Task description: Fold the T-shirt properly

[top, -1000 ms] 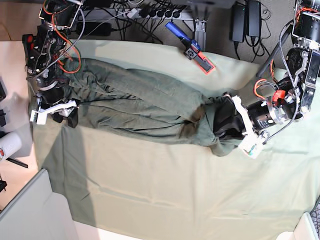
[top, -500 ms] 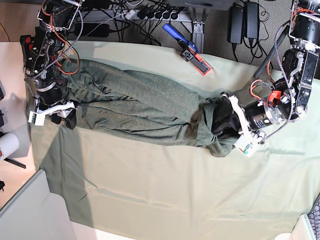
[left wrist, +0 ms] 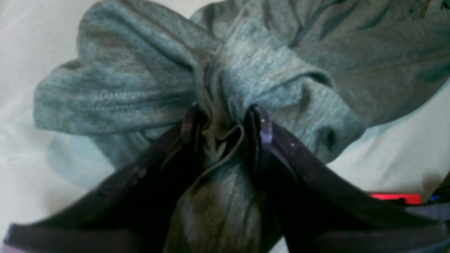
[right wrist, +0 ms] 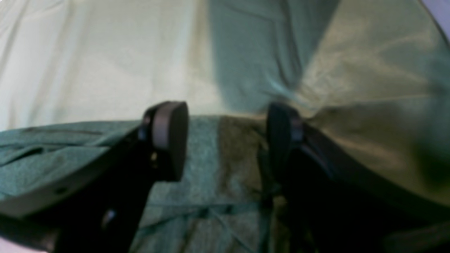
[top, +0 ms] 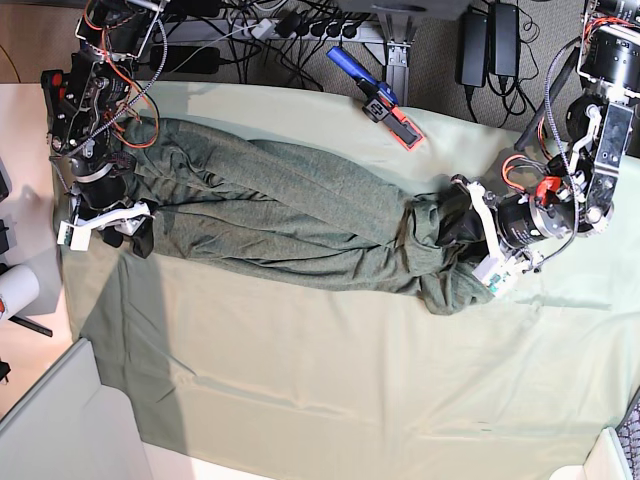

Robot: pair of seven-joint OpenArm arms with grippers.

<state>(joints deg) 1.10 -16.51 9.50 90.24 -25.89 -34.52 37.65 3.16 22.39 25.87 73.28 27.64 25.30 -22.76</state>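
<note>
The dark heathered T-shirt (top: pixel 290 215) lies stretched into a long, wrinkled band across the pale sheet, from back left to middle right. My left gripper (top: pixel 458 232) is at its right end. In the left wrist view the left gripper (left wrist: pixel 225 121) has its jaws parted, with a bunched fold of the T-shirt (left wrist: pixel 263 63) still lying between the fingertips. My right gripper (top: pixel 125 228) hovers at the shirt's left end. The right wrist view shows the right gripper (right wrist: pixel 225 140) open, its fingers set wide over flat T-shirt fabric (right wrist: pixel 204 151).
A pale sage-green sheet (top: pixel 330 380) covers the table. A blue and red tool (top: pixel 380 95) lies at the back edge, with cables and power bricks behind it. A grey bin corner (top: pixel 50 420) sits at front left, a white roll (top: pixel 15 290) at the left edge.
The left gripper's jaws have parted from shut, and that arm has drawn back slightly to the right. The shirt's bunched right end has slackened. The right arm has not moved.
</note>
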